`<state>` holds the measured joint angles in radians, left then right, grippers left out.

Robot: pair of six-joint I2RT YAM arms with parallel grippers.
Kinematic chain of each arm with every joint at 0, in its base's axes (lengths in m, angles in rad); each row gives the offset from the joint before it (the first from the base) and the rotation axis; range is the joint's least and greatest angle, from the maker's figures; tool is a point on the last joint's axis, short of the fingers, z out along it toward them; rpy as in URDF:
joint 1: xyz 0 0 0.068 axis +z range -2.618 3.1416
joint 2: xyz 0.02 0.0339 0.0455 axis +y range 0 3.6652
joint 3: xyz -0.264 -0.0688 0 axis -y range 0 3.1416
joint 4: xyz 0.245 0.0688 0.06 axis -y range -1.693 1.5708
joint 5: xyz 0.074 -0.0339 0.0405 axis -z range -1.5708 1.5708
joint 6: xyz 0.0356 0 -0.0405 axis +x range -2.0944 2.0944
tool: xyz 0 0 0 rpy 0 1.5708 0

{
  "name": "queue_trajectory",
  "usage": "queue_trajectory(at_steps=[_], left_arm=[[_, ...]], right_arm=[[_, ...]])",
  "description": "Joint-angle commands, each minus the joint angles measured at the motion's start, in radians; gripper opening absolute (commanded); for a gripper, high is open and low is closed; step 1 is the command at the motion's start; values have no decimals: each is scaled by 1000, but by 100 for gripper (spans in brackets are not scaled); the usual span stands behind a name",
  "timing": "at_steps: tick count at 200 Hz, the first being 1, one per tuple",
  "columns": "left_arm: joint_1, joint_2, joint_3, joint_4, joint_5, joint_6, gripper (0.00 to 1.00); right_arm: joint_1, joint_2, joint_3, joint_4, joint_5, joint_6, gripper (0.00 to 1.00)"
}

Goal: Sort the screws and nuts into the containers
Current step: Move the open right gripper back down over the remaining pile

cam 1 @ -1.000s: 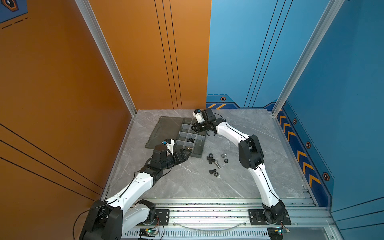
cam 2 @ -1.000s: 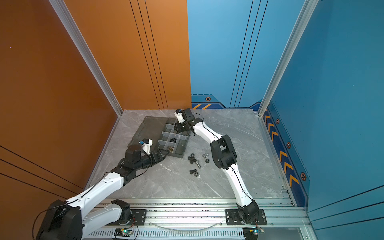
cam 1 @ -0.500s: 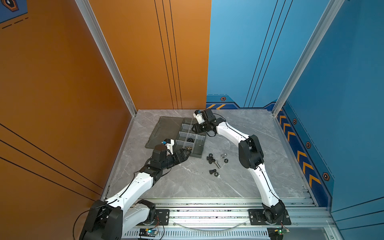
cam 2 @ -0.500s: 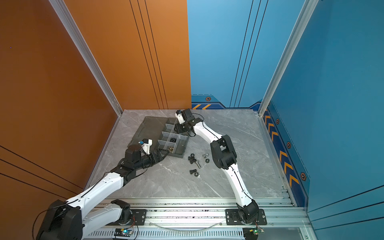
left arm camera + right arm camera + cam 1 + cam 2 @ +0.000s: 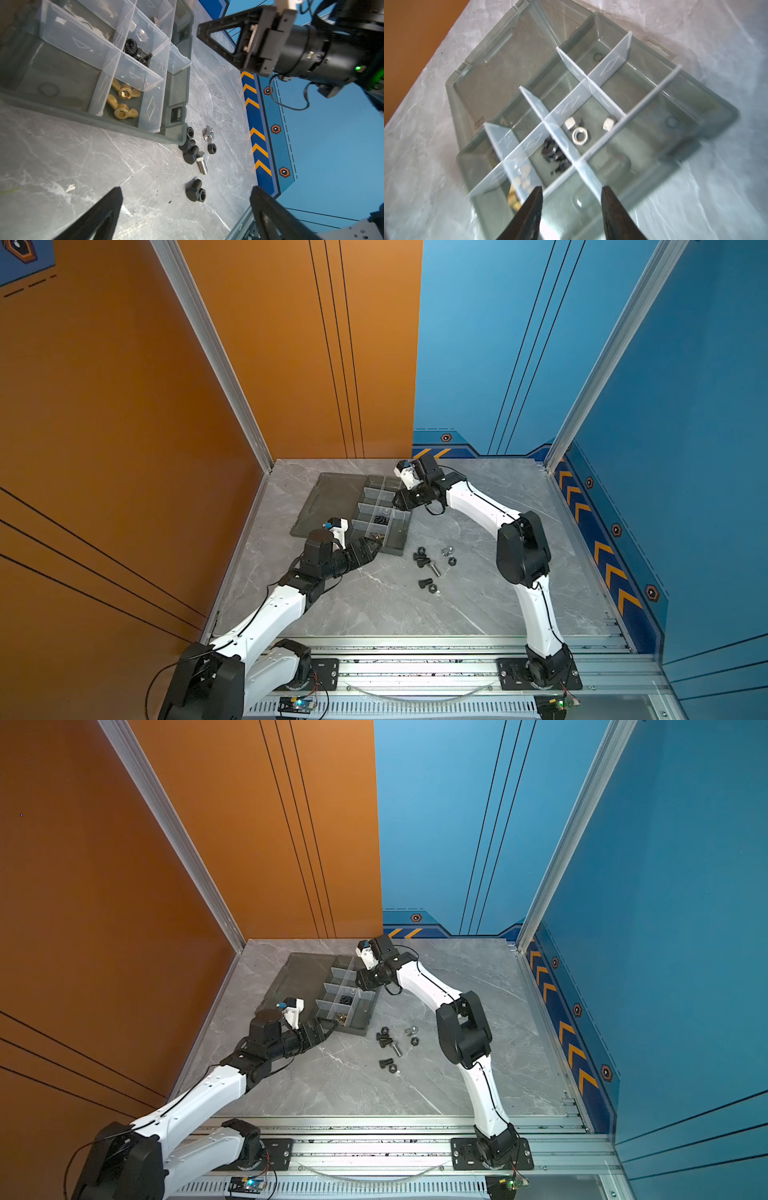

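Observation:
The dark grey tray [image 5: 392,549] [image 5: 353,1029] holds the containers. My right gripper [image 5: 397,499] [image 5: 572,190] hangs open over its far end with nothing between the jaws. Below it, one cell holds silver nuts [image 5: 580,136], the neighbouring cell black nuts [image 5: 550,152], and a further one brass winged nuts [image 5: 122,99]. My left gripper [image 5: 374,545] [image 5: 187,189] is wide open and empty by the tray's near corner. Loose on the table lie black screws [image 5: 190,153], a silver screw [image 5: 202,165], silver nuts [image 5: 208,134], a black nut [image 5: 212,148], and a black screw beside a nut [image 5: 194,191].
The tray's flat lid [image 5: 328,502] lies open toward the orange wall. Translucent dividers [image 5: 566,108] stand above the tray's rim. The loose pile [image 5: 432,564] sits just right of the tray's near corner. Bare marble table [image 5: 374,605] stretches to the metal rail in front.
My right gripper's jaws have opened wider over the tray. Only the right arm has visibly shifted, and the left gripper stays wide open.

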<state>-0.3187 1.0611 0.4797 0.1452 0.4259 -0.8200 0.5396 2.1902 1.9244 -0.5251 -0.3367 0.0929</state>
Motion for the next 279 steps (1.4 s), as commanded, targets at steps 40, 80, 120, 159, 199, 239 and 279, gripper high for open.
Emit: queue_trajectory(at_steps=[40,80,120,159,199,239,279], left_arm=[[9,11,12,1,-10,5,98],[2,24,6,25,-6,1,98],[2,51,22,26,8,6,98],[-4,62,24,32,3,3,98],[-11,63,27,32,-2,0,98],[-14,66,30,28,-4,0,98],[-17,69,32,28,-8,1,98]], right_arm=[[-39,-230,-217,-145,55,-25,51],[-38,-324,-371,-171,151,12,52],[-44,-369,-493,-179,233,44,52],[-47,-366,-543,-193,242,58,51],[-48,-351,-565,-192,239,52,48],[-43,-338,-580,-195,243,56,44],[-38,-320,-581,-209,255,50,42]])
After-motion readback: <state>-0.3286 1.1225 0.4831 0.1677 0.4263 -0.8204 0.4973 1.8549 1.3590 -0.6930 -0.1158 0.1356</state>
